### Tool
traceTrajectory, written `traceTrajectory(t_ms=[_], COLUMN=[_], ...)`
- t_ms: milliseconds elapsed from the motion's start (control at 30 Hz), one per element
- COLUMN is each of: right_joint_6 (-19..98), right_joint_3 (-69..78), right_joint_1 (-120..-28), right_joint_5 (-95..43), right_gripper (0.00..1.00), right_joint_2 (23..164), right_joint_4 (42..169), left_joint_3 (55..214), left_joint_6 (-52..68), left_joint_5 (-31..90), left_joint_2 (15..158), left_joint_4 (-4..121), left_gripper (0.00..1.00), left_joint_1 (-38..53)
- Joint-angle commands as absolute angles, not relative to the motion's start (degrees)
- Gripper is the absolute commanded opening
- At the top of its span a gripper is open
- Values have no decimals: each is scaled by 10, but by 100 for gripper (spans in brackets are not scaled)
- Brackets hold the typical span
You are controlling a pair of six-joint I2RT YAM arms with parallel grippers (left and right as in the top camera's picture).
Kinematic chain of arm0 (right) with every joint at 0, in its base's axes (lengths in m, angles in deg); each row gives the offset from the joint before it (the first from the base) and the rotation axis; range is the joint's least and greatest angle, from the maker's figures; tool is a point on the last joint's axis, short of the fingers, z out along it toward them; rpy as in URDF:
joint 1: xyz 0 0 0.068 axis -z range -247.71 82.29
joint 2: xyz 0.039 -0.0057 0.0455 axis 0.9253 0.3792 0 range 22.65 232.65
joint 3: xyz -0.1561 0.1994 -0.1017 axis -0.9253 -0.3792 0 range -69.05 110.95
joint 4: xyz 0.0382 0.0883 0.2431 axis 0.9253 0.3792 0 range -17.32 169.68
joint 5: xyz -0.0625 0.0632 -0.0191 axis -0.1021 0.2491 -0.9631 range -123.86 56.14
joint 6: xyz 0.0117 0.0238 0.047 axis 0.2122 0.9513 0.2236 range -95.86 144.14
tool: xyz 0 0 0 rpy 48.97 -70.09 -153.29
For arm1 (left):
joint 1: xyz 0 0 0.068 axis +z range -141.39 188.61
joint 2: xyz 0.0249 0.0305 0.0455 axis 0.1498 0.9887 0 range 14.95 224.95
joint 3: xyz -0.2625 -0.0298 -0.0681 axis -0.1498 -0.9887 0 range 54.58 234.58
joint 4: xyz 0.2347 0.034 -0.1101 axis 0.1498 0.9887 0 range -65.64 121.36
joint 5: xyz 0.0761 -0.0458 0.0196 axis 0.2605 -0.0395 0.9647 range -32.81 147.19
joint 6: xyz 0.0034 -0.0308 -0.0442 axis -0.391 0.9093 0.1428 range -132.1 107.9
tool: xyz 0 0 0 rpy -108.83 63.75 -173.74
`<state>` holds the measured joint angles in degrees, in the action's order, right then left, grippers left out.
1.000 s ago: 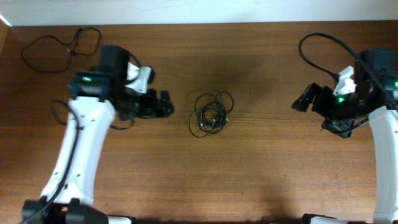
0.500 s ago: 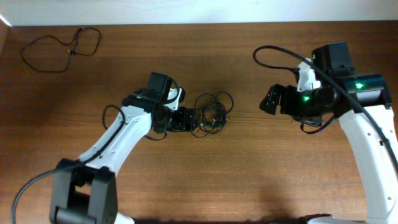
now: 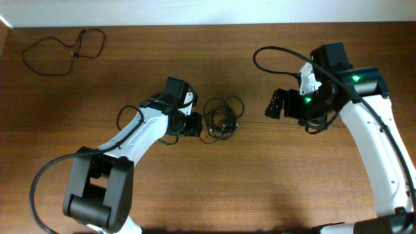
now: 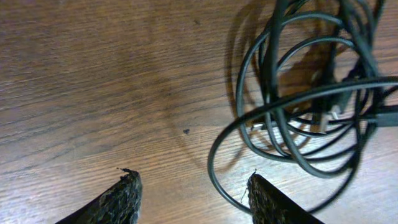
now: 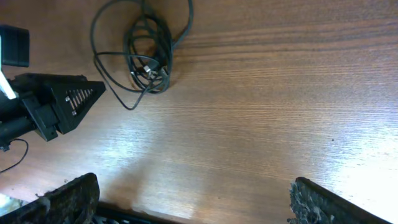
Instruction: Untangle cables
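Observation:
The cables [image 3: 223, 119] lie as one tangled bundle of thin black loops at the table's middle. My left gripper [image 3: 195, 123] is open at the bundle's left edge, low over the wood. In the left wrist view the bundle [image 4: 323, 115] fills the upper right, and its outermost loop runs just beside my right fingertip [image 4: 254, 182]; part of that loop lies between the fingers. My right gripper [image 3: 274, 104] is open and empty, to the right of the bundle and apart from it. The right wrist view shows the bundle [image 5: 149, 65] far ahead, with the left gripper [image 5: 59, 102] beside it.
A separate thin black cord [image 3: 76, 54] lies as a loose loop at the far left corner. The right arm's own thick cable [image 3: 279, 47] arches above the table behind that gripper. The table's back edge runs along the top.
The left arm has swung right and reached the bundle's left edge. The right arm has moved left toward the table's middle. The bundle has not visibly moved.

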<state>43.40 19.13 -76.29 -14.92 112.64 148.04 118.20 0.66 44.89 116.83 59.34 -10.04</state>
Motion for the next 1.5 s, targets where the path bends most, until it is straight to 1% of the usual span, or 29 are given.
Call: traceTrajectory(t_ms=[0,100,200,233,267,300,333,400,600,767,900,967,1067,1200,1267,1333,1400,1467], right_joint_6=[430,430,430,430,430,430,430,430,430,430,430,420,393,375,351,351,351,356], right_joint_3=[192,192,192,192,192,192,192,192,192,192,192,192,192,193,193,193,193,193], right_joint_1=[-767,-767,-767,-767,-767,-767,-767,-767,-767,-767,-767,-767,-767,-767,-767,-767,-767,-767], right_joint_5=[-142,-134,-133,-133,-133,-133,-133,-133,-133,-133,-120,-80,-17,75,143,166,155,75], right_gripper=[98,98,98,98,98,98,98,98,98,98,98,98,98,98,98,98,98,98], right_joint_2=[1143,1145,1145,1145,1145,1145,1145,1145,1145,1145,1145,1145,1145,1145,1145,1145,1145,1145], right_joint_4=[1483,1483,1483,1483,1483,1484,1484,1486,1497,1496,1497,1493,1478,1444,1423,1408,1403,1406], left_joint_3=[1175,1175,1175,1175,1175,1175,1175,1176,1216,1266,1286,1286,1286,1286,1286,1286,1286,1286], left_joint_6=[-11,-11,-11,-11,-11,-11,-11,-11,-11,-43,-49,-49,-49,16,27,31,55,66], left_joint_5=[456,441,429,429,429,429,429,429,374,296,276,251,181,109,105,105,101,82], left_joint_2=[1204,1219,1226,1226,1226,1226,1226,1226,1193,1092,1006,972,945,938,938,938,938,938], left_joint_4=[579,567,560,559,556,554,551,547,581,587,564,542,492,417,390,381,378,367], left_gripper=[53,47,43,39,31,26,19,0,0,0,0,0,0,0,0,0,0,0], left_joint_1=[-104,-107,-116,-119,-122,-123,-123,-123,-123,-123,-123,-123,-123,-123,-123,-123,-123,-123])
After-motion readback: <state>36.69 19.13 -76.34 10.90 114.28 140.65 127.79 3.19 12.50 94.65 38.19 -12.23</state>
